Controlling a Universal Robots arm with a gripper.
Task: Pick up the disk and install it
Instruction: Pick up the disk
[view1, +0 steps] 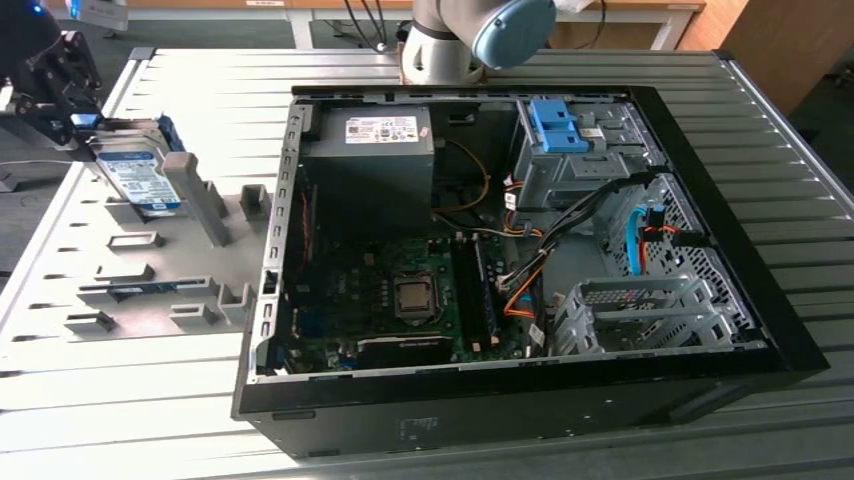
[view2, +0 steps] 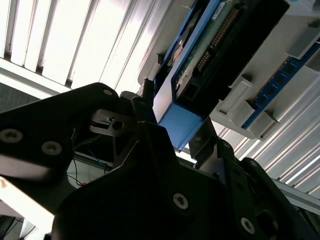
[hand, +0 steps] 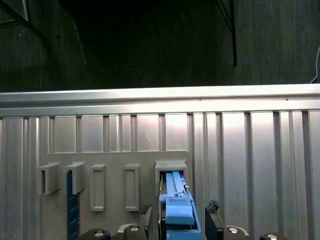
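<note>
The disk (view1: 135, 177) is a silver drive with a white-and-blue label. It stands on edge in a slot of the grey holder plate (view1: 160, 290) at the exterior view's left. My gripper (view1: 78, 118) is over its upper end. In both wrist views the disk's blue carrier end (hand: 178, 212) (view2: 176, 124) sits between my fingers (hand: 212, 220). A thin dark gap shows on each side of it, so the gripper (hand: 179, 216) is open around the disk. The open computer case (view1: 787, 330) lies to the exterior view's right, with a blue bracket (view1: 558, 125) in its drive cage.
Grey posts (view1: 200, 195) and low slot blocks (view1: 134, 240) rise from the holder plate around the disk. A blue strip (hand: 73, 210) stands in another slot. Inside the case are a grey power-supply box (view1: 371, 135), the motherboard (view1: 400, 295) and loose cables (view1: 534, 260). Ribbed metal tabletop (view1: 120, 390) surrounds everything.
</note>
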